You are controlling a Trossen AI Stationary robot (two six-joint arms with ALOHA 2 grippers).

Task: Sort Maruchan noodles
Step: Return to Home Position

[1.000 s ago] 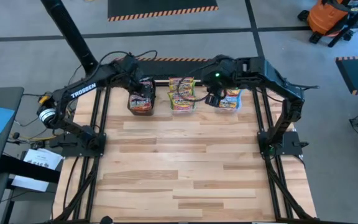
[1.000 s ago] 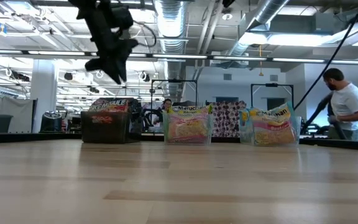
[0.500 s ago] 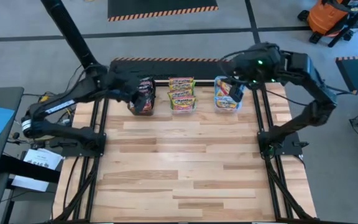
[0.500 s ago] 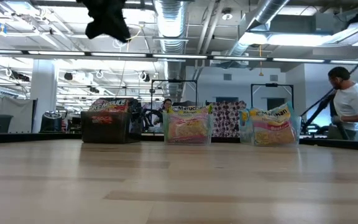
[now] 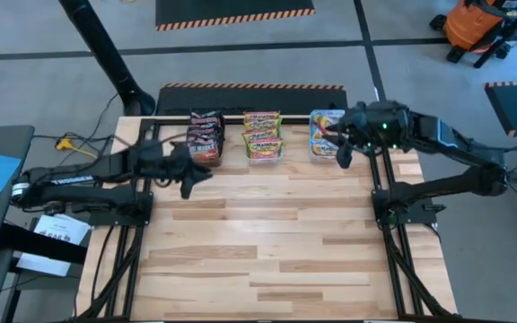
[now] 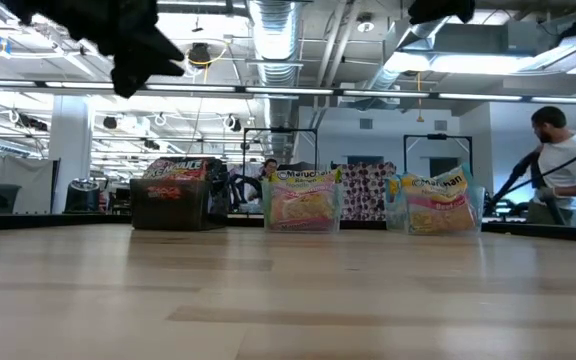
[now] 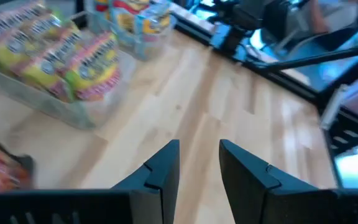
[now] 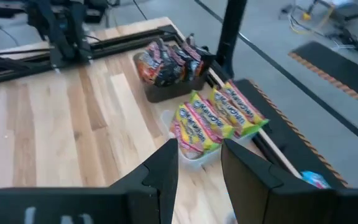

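The Maruchan noodles stand sorted in three tubs along the far edge. Dark packets [image 5: 206, 135] fill a black tub [image 6: 173, 205]. Orange-yellow-green packets [image 5: 263, 135] fill the middle clear tub [image 6: 303, 205], and light-blue packets [image 5: 326, 133] fill the right clear tub [image 6: 438, 208]. My left gripper [image 5: 191, 175] hangs above bare wood, near of the dark tub. It is open and empty, as the left wrist view [image 7: 199, 155] shows. My right gripper [image 5: 342, 148] is beside the blue tub's near right corner, open and empty [image 8: 201, 152].
Bare wooden tabletop [image 5: 267, 242] spreads from the tubs to the near edge. Black frame rails [image 5: 384, 188] run along both sides. In the low view a person [image 6: 560, 170] stands beyond the table on the right.
My left gripper has drawn back from over the dark tub toward the near edge, its arm reaching in from the left side. My right gripper has swung from the gap between the middle and blue tubs toward the right, then a little nearer. The packets stayed put.
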